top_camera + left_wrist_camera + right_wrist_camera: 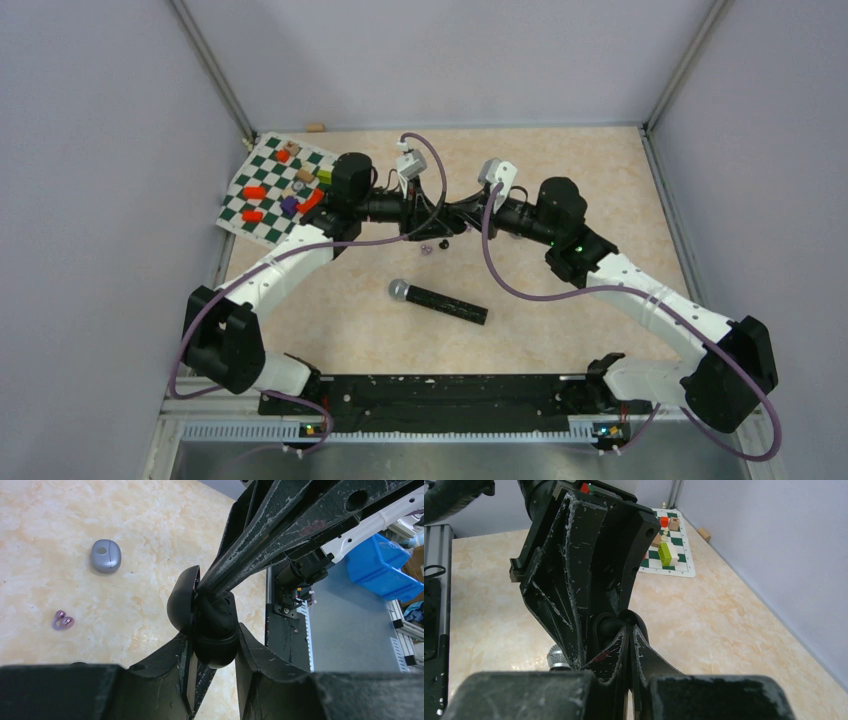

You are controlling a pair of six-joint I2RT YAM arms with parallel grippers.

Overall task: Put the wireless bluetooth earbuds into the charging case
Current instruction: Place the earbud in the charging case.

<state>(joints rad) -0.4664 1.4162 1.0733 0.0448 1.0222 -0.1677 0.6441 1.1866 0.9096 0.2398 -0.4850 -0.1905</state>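
The left hand [214, 634] clamps the open black charging case [216, 647] between its fingers. The right hand [630, 632] is pinched narrow, tips at the case's mouth; what they grip is hidden. Two purple earbuds [63, 622] lie apart on the surface [140, 515] beside the hands, a closed grey case [105, 556] near them, and a microphone [440, 301] nearer the arm bases.

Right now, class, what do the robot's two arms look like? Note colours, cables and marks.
Both the left arm and right arm have white link shells between chunky black joints. A purple cable loops along each. White camera boxes sit on the wrists. The black fingers are scuffed with pale scratches.
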